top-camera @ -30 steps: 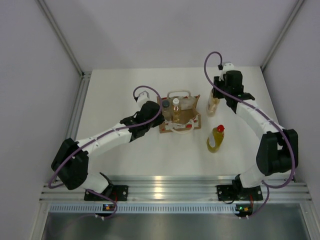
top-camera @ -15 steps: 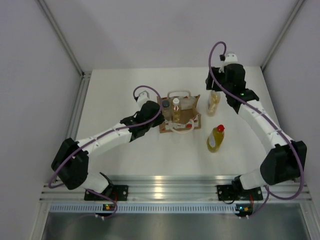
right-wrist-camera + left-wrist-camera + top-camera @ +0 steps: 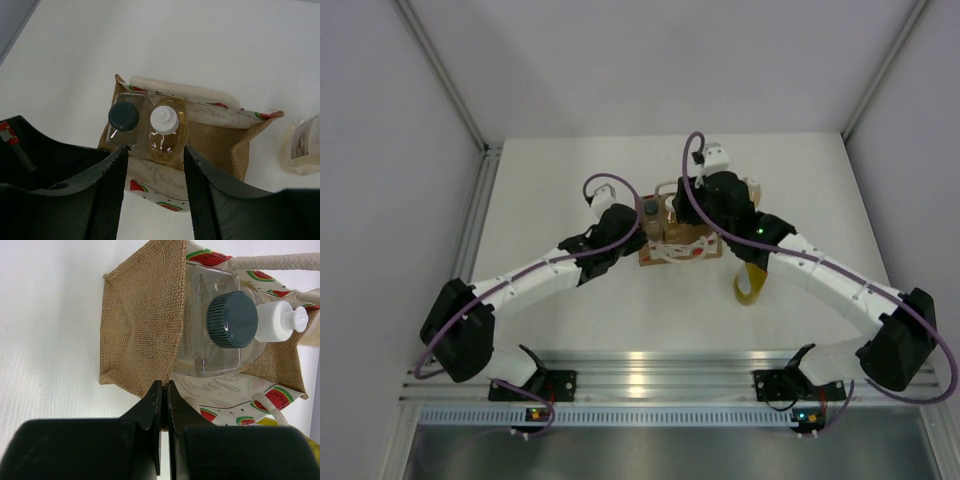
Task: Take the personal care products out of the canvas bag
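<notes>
OK, nearest my bases the yellow bottle (image 3: pixel 748 286) stands on the table (image 3: pixel 545 190), already out, its top hidden under the right forearm. Just past it sits the canvas bag (image 3: pixel 140 330), upright and mouth open. The left gripper (image 3: pixel 164 385) is clenched on the bag's near rim, jaws pressed together on the fabric where the burlap side meets the printed band, and it has not budged over the last second, so the bag stays anchored. What changed is the right arm. A second ago it was out at the far right of the table, at an amber bottle. Half a second ago it had lifted clear of that bottle, and now it has swung left and hangs over the bag. The right gripper (image 3: pixel 156 150) is released, fingers apart with nothing between them, framing the bag's contents from above. Inside I see the grey-capped bottle (image 3: pixel 123 115) and an amber bottle (image 3: pixel 165 120) with a white cap, side by side and touching, packed into the left end of the bag with the rest of it bare. Farthest out, the second amber bottle (image 3: pixel 302 145) sits on the table close beside the bag, so that drop-off looks done. My read is two out and two to go, and the right arm is lined up for the next pick, probably the white cap.
</notes>
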`<state>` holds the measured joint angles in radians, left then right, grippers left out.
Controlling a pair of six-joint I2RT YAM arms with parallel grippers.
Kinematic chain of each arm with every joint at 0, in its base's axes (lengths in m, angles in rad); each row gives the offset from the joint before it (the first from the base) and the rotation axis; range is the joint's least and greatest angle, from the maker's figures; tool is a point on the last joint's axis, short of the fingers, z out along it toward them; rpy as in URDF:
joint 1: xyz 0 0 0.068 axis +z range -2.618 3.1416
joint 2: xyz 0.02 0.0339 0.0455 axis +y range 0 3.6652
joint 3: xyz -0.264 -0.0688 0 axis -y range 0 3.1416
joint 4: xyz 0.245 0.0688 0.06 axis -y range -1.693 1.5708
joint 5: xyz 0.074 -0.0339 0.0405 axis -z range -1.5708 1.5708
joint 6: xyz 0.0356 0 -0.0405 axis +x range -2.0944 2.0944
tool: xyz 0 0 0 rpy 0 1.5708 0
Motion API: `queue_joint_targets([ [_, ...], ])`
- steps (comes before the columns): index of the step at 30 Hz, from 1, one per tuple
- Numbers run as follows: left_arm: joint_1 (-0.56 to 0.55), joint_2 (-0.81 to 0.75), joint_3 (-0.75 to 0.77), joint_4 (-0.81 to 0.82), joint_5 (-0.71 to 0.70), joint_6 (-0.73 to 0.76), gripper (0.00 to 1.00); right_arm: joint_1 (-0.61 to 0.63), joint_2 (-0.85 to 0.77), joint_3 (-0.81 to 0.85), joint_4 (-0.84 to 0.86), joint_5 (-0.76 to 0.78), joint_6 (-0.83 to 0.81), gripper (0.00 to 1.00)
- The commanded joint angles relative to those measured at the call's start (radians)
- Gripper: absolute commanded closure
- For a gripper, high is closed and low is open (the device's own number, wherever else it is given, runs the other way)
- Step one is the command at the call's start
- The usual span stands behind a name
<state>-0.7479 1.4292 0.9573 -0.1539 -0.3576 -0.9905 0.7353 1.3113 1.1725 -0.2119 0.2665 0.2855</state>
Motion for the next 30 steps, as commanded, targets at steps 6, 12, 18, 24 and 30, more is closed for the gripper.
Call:
queue_joint_targets([
  [6,-0.004,-0.012,-0.025,-0.035,0.002,0.001,1.00,0.044,0.157,0.079,0.000,0.105,0.012,0.53],
  [12,-0.004,0.007,-0.019,-0.035,0.012,0.001,1.00,0.042,0.256,0.151,0.000,0.129,-0.031,0.53],
  [18,-0.004,0.007,-0.022,-0.035,0.011,0.007,1.00,0.039,0.316,0.202,-0.001,0.137,-0.042,0.53],
  [24,-0.004,-0.003,-0.026,-0.035,0.011,0.012,1.00,0.027,0.361,0.213,-0.004,0.158,-0.043,0.53],
  [30,-0.004,-0.010,-0.029,-0.035,0.005,0.012,1.00,0.024,0.391,0.202,-0.003,0.152,-0.037,0.54],
])
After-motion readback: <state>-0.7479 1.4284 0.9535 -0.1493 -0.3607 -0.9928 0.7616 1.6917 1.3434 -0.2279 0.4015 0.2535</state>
